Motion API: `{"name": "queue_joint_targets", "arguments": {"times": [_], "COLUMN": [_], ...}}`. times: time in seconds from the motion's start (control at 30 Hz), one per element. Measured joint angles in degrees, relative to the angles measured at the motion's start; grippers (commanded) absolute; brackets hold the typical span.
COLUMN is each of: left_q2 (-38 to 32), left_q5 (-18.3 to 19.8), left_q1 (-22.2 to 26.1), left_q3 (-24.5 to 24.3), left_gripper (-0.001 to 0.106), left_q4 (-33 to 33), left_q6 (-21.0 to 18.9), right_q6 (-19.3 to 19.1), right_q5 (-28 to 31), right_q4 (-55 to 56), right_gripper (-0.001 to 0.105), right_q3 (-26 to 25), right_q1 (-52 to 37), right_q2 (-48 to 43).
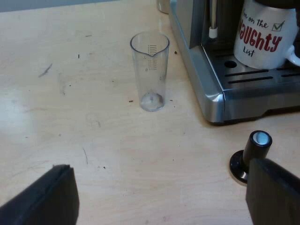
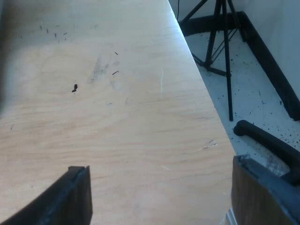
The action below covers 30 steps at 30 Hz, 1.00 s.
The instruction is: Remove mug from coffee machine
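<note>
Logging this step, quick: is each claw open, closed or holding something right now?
Left claw: open, holding nothing; the mug sits on the espresso machine.
Right claw: open, holding nothing, over the table.

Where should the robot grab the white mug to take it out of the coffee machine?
Probably by its handle, which sticks out sideways. Come in level from the espresso machine's open front: the mug stands upright on the drip tray, with a dark part overhanging its top.
</note>
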Motion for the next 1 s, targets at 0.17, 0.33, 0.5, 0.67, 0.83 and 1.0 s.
{"name": "queue_joint_targets", "arguments": {"times": [0.17, 0.33, 0.5, 0.67, 0.83, 1.0], "left_q2": [0.0, 0.0, 0.0, 1.3, 4.2, 7.8], "left_q5": [0.0, 0.9, 1.7, 2.1, 2.2, 2.5], "left_q1": [0.0, 0.0, -0.1, -2.9, -6.2, -9.7], "left_q3": [0.0, 0.0, 0.0, -0.7, -1.8, -4.0], "left_gripper": [0.079, 0.079, 0.079, 0.079, 0.079, 0.079], "left_q4": [0.0, 0.0, 0.0, 0.0, -0.7, -3.5], "left_q6": [0.0, 0.0, 0.0, 0.0, 0.0, 0.0], "right_q6": [0.4, 0.4, 0.4, -2.7, -3.9, -6.0], "right_q5": [0.0, 0.0, -0.2, -4.8, -7.1, -14.3], "right_q4": [0.0, 0.0, -0.1, -0.1, -0.1, -0.1], "right_gripper": [0.064, 0.064, 0.064, 0.064, 0.064, 0.064], "right_q3": [0.0, 0.0, -1.9, -3.5, -5.3, -10.0], "right_q1": [0.0, 0.0, 0.0, 0.0, 0.0, 0.0], "right_q2": [0.0, 0.0, 0.0, 0.0, 2.4, 11.3]}}
